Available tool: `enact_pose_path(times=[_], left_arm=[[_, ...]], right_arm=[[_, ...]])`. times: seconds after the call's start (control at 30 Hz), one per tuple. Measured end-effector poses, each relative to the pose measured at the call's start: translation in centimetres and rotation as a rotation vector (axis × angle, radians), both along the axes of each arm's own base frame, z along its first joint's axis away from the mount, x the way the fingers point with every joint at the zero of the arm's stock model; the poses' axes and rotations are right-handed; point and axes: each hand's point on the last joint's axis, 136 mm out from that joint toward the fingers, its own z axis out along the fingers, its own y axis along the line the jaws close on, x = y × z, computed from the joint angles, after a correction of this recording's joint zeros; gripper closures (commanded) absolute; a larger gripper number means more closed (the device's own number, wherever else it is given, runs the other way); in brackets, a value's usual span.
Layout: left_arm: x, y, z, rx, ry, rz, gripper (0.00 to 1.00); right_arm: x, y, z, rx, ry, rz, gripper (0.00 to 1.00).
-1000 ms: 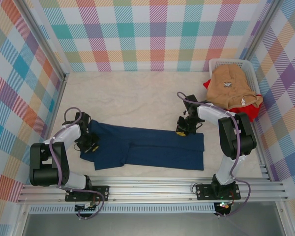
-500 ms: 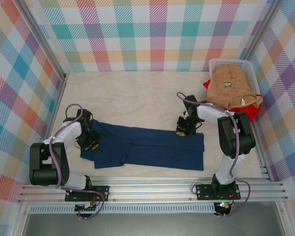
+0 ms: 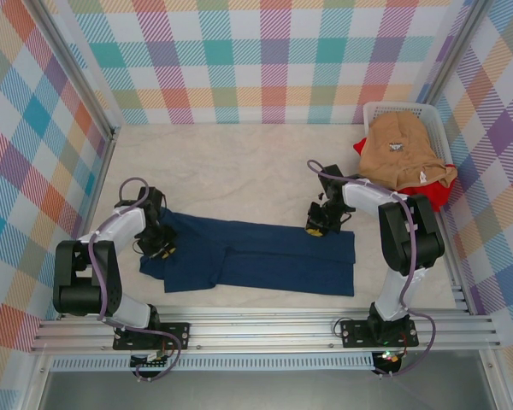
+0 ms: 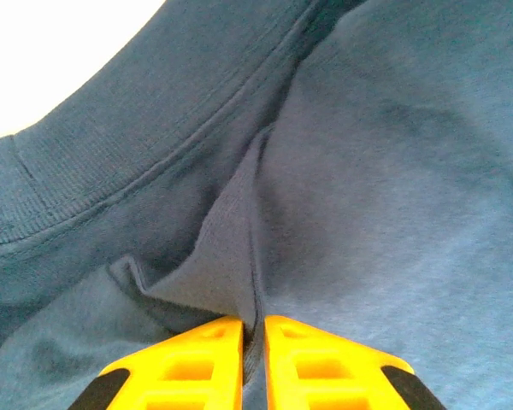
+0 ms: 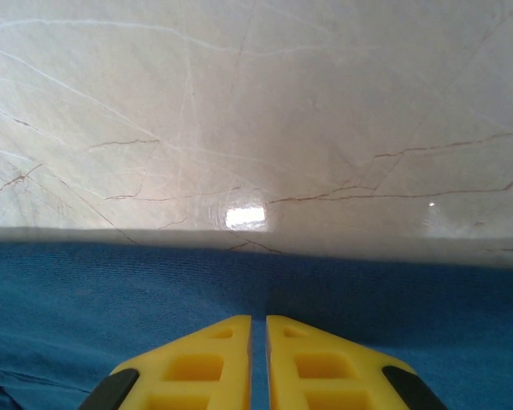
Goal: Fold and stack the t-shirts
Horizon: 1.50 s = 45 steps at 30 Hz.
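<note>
While both claws sit low on it, the navy t-shirt (image 3: 256, 256) lies stretched in a long band across the pale counter (image 3: 231, 171).

At the shirt's left end, by the ribbed collar, the left claw (image 3: 161, 248) is nearly closed, and in the left wrist view a raised ridge of navy cloth runs into the thin gap between its yellow fingers (image 4: 188, 367). On the shirt's far edge near its right end, the right claw (image 3: 317, 229) is just as narrow, its tips pressed to the blue cloth beside bare counter; whether it pinches any cloth I cannot tell. Beyond the shirt's far right corner, well apart from it, a white basket (image 3: 385, 109) holds the tan t-shirt (image 3: 402, 158), and the red t-shirt (image 3: 436, 195) pokes out beneath the tan one.
</note>
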Motion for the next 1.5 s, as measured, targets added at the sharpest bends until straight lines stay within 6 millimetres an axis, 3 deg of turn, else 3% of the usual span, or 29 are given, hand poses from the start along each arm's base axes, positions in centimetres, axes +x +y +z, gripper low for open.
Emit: enact_pose_path(times=[0.27,0.6,0.7,1.0,1.5], left_arm=[[0.0,-0.3,0.1,0.001,0.008,-0.01,0.9],[-0.7,-0.4,0.3,0.048,0.051,-0.053,0.67],[-1.3,-0.1,0.5,0.089,0.069,-0.084,0.65],[-3.5,0.5,0.0,0.125,0.07,-0.115,0.71],[-2.5,0.1,-0.4,0.1,0.02,-0.127,0.92]], right_arm=[[0.2,0.1,-0.3,-0.002,0.006,0.0,0.88],[0.2,0.1,-0.3,-0.002,0.006,0.0,0.88],[0.2,0.1,-0.3,-0.001,0.005,0.0,0.88],[0.2,0.2,-0.2,0.006,0.006,0.001,0.88],[0.2,0.2,-0.2,0.006,0.006,0.001,0.88]])
